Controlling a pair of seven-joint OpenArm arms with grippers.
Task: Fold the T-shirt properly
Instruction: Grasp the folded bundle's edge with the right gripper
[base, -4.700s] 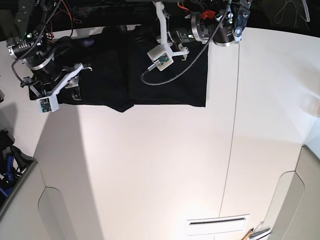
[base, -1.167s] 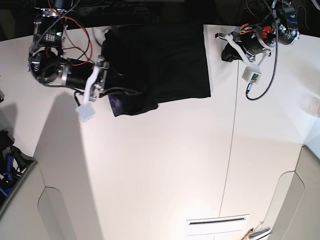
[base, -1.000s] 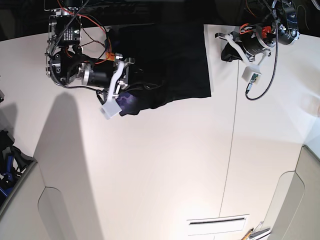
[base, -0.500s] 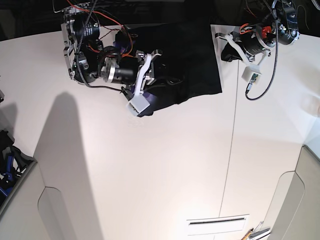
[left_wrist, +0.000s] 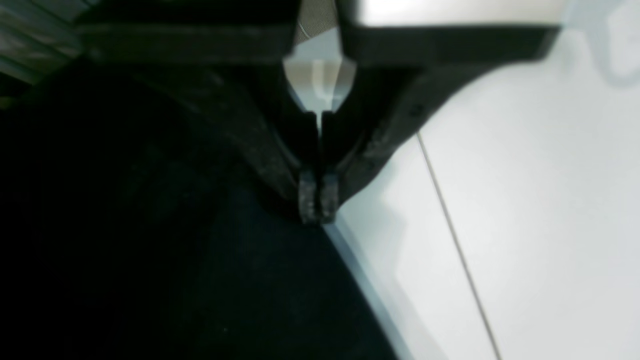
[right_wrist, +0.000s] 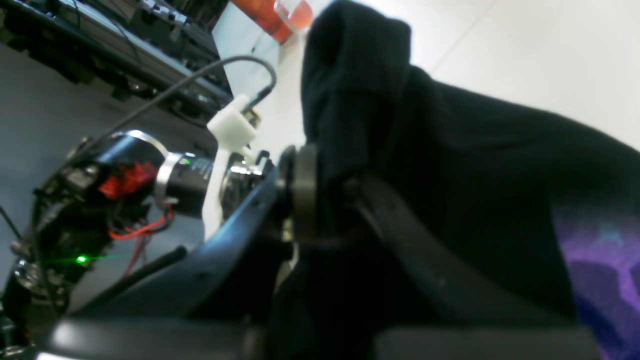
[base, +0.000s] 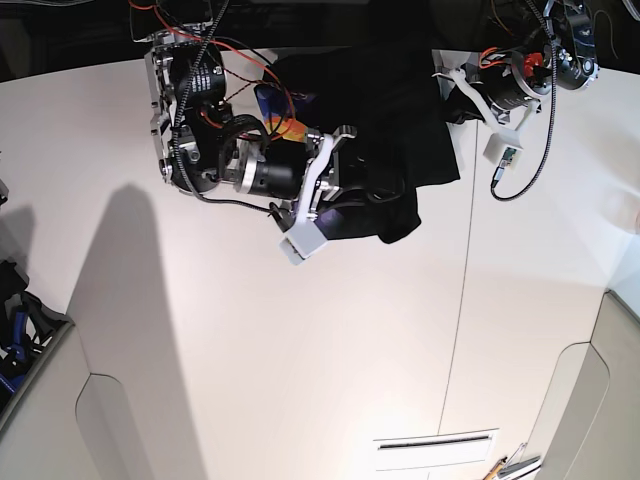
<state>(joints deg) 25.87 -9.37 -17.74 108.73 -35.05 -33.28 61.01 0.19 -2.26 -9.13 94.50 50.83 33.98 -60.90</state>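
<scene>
Swept across with the right gripper (base: 352, 190) pinching a T-shirt (base: 400, 120) edge, dragging that side over the rest; purple print (right_wrist: 600, 260) exposed beside it. Left gripper (left_wrist: 316, 197) pressed together, parked at the far hem above the table (base: 300, 350). Fold midway, probably.

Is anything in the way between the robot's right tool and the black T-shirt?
No, nothing visible. The right tool is already closed on the T-shirt, with black cloth bunched against it in the right wrist view. The left tool is shut, its tips at the shirt's edge above the white table.
</scene>
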